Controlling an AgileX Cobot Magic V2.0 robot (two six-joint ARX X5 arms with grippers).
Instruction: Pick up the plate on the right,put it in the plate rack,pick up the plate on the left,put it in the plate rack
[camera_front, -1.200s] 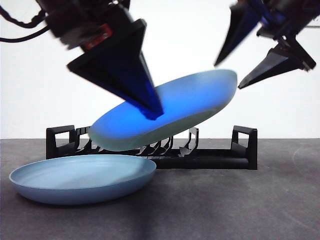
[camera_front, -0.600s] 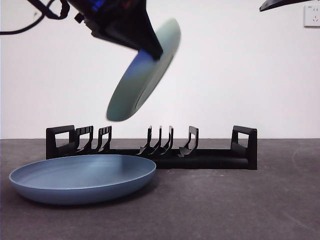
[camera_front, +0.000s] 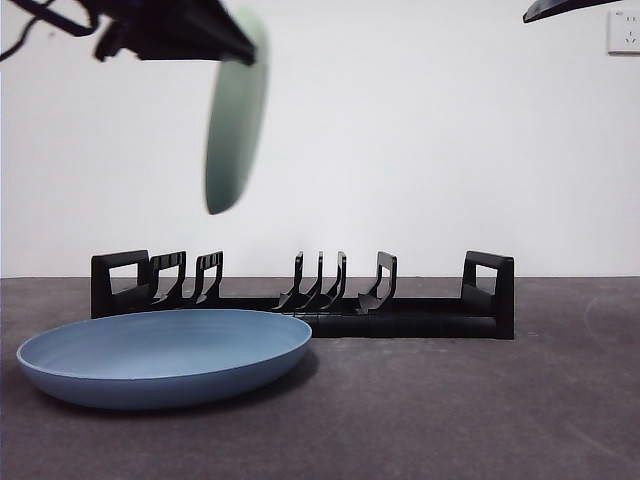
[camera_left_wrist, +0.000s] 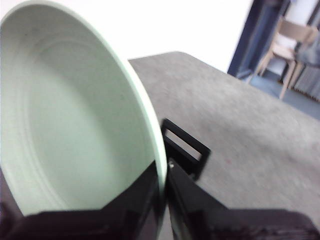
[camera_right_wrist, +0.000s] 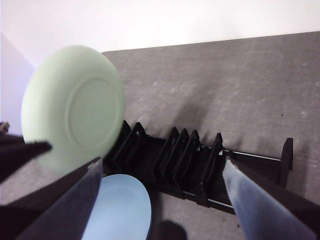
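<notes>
- Lying flat on the table (camera_front: 480, 420) just in front of the plate rack's (camera_front: 400, 318) left end: blue plate (camera_front: 165, 355).
- Hanging edge-on high above the plate rack's left end: pale green plate (camera_front: 236, 120), rim pinched by left gripper (camera_left_wrist: 164, 187).
- Waiting up above the plate rack: right gripper (camera_right_wrist: 160, 200), jaws spread wide, nothing between.

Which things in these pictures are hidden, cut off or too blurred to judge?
- Green plate: blurred in the front view; its top is hidden by the left gripper, shut on its rim.
- Rack: the left wrist view shows only one end handle, the plate and left gripper cover the rest.
- Blue plate: cut by the bottom edge in the right wrist view.
- Right gripper: open, only a tip in the front view.
</notes>
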